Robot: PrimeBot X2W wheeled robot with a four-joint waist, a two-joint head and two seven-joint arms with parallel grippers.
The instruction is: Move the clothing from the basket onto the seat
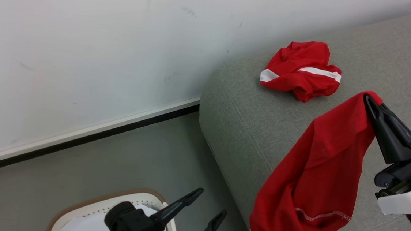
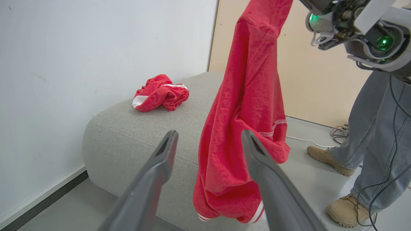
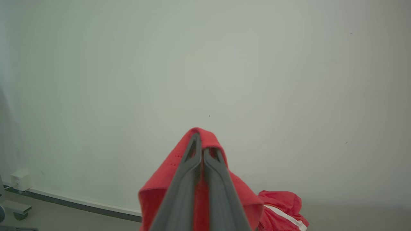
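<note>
Lab-like test room: bare white wall (image 1: 86, 47), loose floor cables (image 2: 339, 134), grey sofa (image 1: 263, 127).

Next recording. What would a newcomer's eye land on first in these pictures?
First, the long red garment dangling from the shut right gripper, in the air by the grey sofa at its near edge. Then a second red garment with a white band, crumpled on the sofa near the wall. The left gripper hangs open over the basket, and a person in jeans stands nearby.
</note>
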